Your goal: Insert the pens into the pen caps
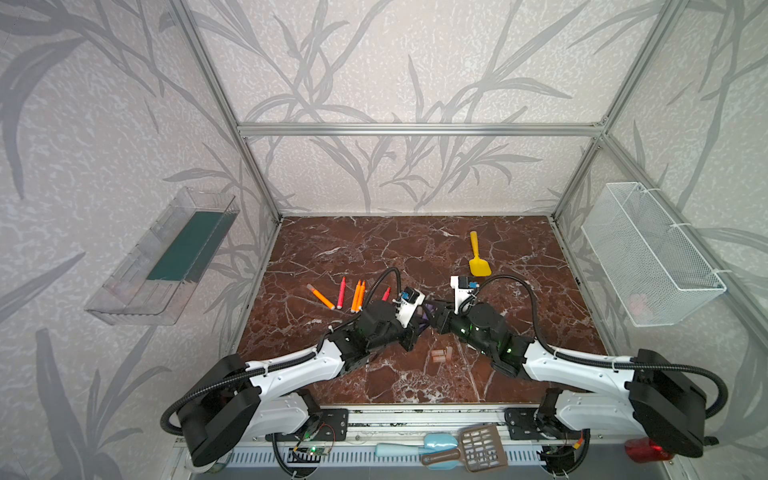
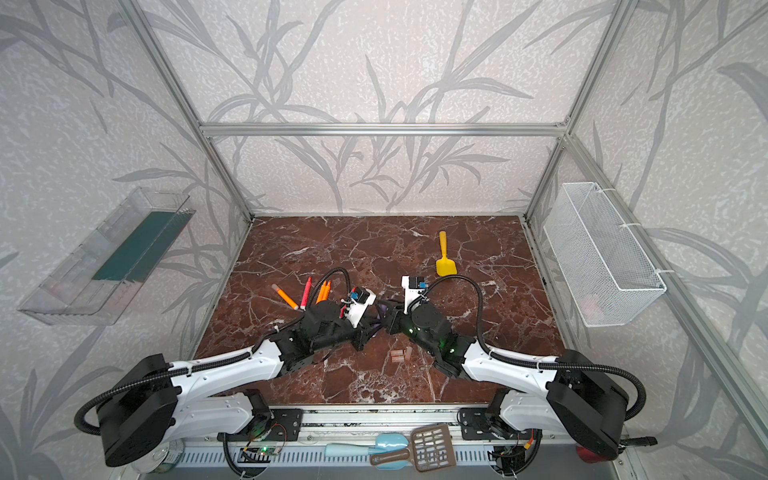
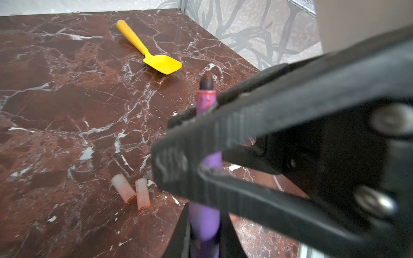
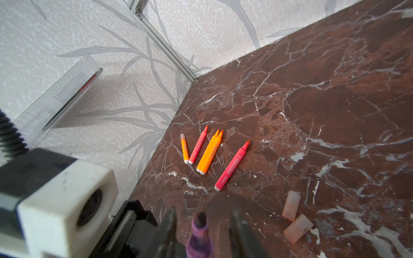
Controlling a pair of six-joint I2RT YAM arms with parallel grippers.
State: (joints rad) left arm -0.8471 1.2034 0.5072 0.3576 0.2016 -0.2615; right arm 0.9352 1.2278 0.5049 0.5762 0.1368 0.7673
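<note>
Your left claw [image 3: 204, 225] is clamped tight on the purple pen [image 3: 206, 101], while your right claw [image 4: 203, 217] stands open astride its dark tip.

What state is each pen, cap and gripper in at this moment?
purple pen: uncapped, held aloft
left gripper: shut on the purple pen
right gripper: jaws open around the pen's tip
leftmost orange pen: capped, lying flat
four other pens: uncapped, lying flat
loose caps: empty
</note>
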